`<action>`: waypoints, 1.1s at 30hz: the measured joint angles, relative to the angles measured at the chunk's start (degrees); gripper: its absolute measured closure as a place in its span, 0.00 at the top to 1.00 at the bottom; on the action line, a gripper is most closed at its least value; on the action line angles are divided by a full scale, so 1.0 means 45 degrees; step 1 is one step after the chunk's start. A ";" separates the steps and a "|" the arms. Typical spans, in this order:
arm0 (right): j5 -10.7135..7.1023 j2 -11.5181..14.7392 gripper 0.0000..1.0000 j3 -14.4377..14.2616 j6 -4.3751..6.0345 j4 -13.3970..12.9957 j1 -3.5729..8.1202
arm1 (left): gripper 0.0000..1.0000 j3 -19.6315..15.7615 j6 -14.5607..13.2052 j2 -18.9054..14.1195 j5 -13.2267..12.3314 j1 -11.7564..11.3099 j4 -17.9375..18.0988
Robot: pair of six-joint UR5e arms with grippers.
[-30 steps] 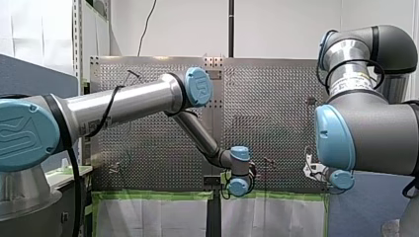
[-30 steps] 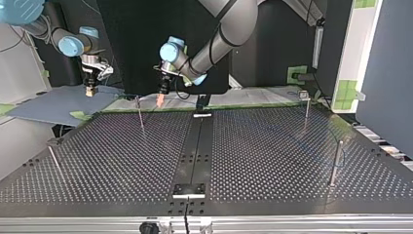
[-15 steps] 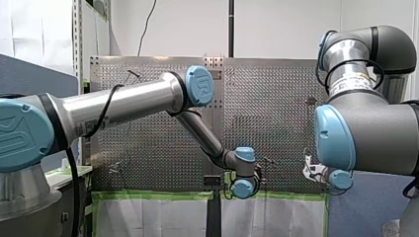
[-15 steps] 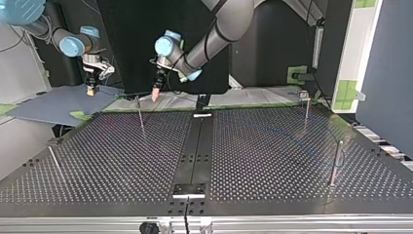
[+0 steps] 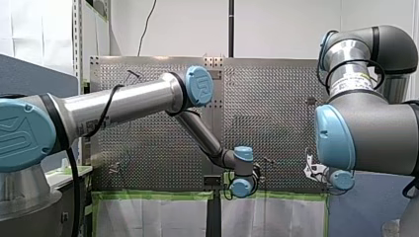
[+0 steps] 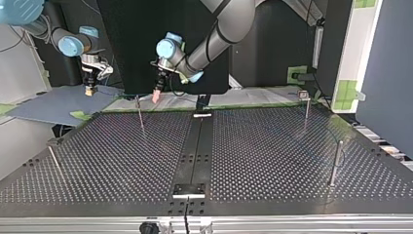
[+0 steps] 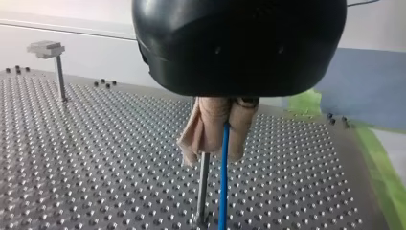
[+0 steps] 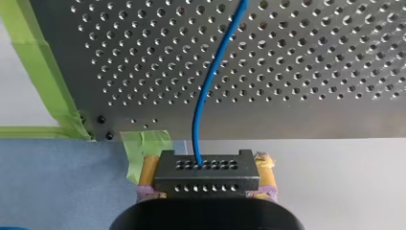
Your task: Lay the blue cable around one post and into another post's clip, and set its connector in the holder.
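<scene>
The grey perforated metal table point(image 7: 95, 158) lies under my left gripper point(image 7: 219, 149). A slim steel post point(image 7: 203, 191) stands just below its beige pads point(image 7: 206, 129), which pinch the thin blue cable point(image 7: 223, 184) hanging beside that post. I judge the wrap needs the cable kept low and taut, clear of the post's top. My right gripper point(image 8: 208, 166) clamps the black perforated connector block point(image 8: 207, 179) between yellow pads point(image 8: 267, 167), and should yield slack gently.

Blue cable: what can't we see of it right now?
- Left wrist view: the thin blue cable below my left gripper is cut off by the edge; contact with the slim metal post beside it unclear.
- Right wrist view: runs out of frame past the black perforated connector in my right gripper.
- Top and front views: too thin to trace.
</scene>
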State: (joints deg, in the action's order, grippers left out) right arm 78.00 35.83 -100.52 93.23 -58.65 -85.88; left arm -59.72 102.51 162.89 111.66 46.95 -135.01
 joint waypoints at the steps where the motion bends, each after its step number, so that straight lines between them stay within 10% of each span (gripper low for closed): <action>1: -0.0007 0.0000 0.00 0.0001 0.0015 -0.0028 0.0003 | 0.00 0.0013 0.0039 0.0000 -0.0006 -0.0027 0.0003; 33: -0.0059 -0.0001 0.00 0.0712 0.0319 0.0367 0.0022 | 0.00 0.0583 0.0404 0.0010 -0.0419 -0.0612 -0.0080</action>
State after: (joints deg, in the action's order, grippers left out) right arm 77.73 35.82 -97.32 94.67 -57.00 -85.79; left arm -57.10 104.33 162.94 109.78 44.19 -135.37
